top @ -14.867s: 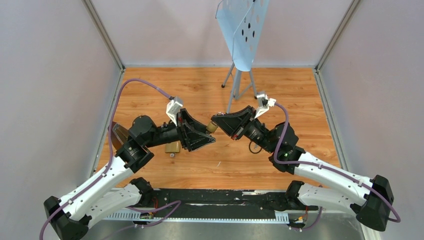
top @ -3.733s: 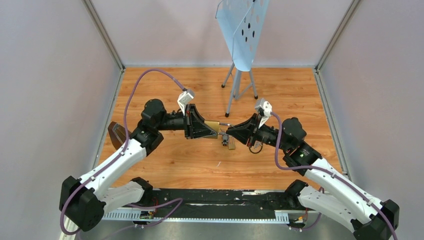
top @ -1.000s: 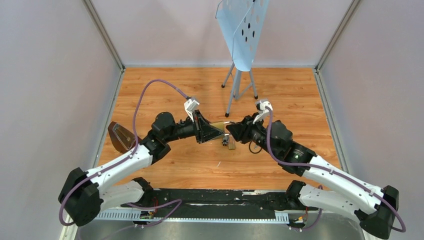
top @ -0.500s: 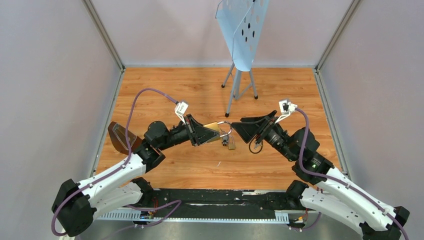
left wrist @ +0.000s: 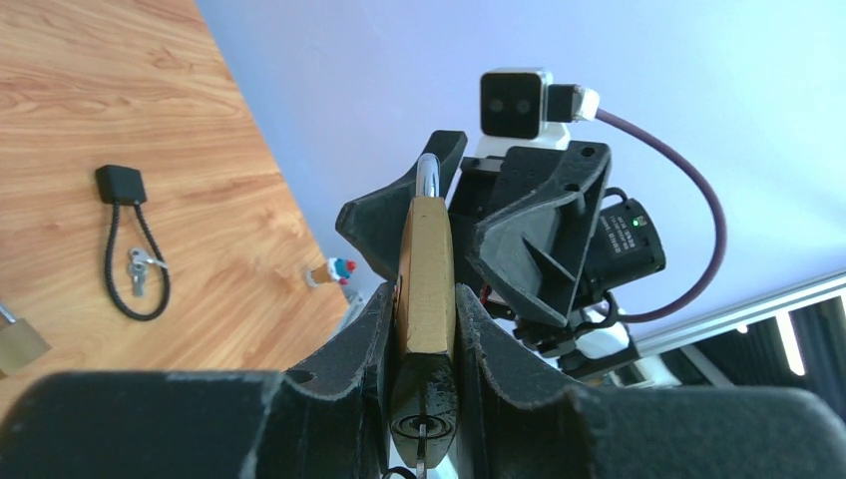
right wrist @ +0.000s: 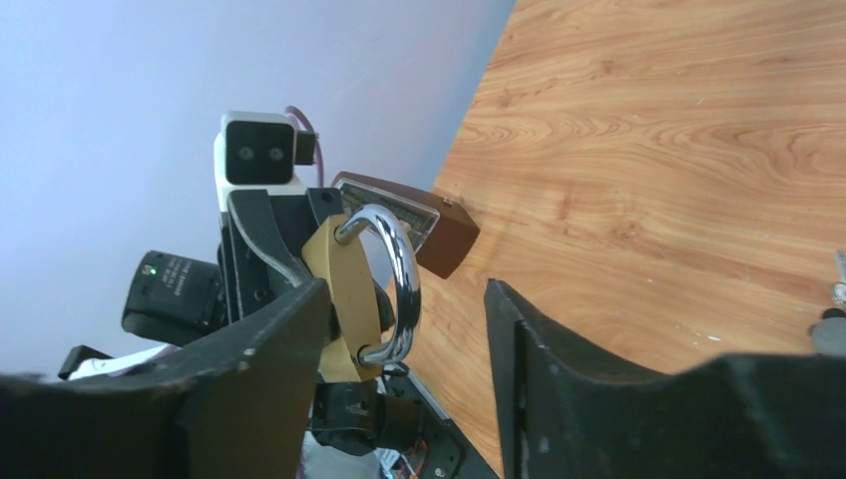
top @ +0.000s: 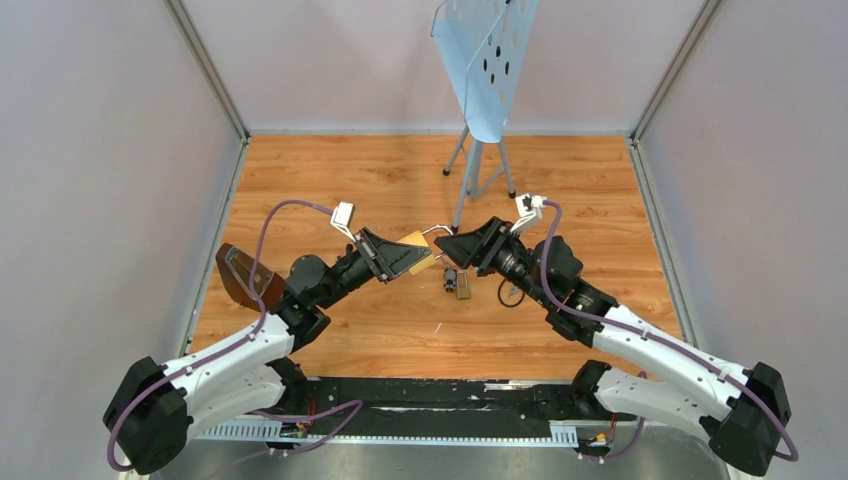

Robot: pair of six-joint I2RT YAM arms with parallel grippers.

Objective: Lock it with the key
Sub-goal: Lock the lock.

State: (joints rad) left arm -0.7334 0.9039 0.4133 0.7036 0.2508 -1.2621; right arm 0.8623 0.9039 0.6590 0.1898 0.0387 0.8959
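My left gripper [left wrist: 426, 294] is shut on the brass padlock [left wrist: 427, 269], holding it off the table with the silver shackle [right wrist: 399, 269] pointing at the right arm. The key [left wrist: 421, 451] sticks in the keyhole at the padlock's near end; only its thin silver edge shows. In the top view the left gripper [top: 410, 258] and right gripper [top: 445, 243] meet above the table's middle. My right gripper [right wrist: 407, 289] is open, one finger on each side of the shackle, its right finger apart from it.
A key bunch with a brass piece [top: 456, 282] and a black cord loop [top: 510, 293] lie on the wooden table [top: 330, 170] below the grippers. A brown box [top: 240, 275] sits at the left edge. A blue stand [top: 485, 60] rises at the back.
The right gripper let go and opened, backed off to the right, then came back around the shackle. The left gripper moved slightly toward the back of the table.
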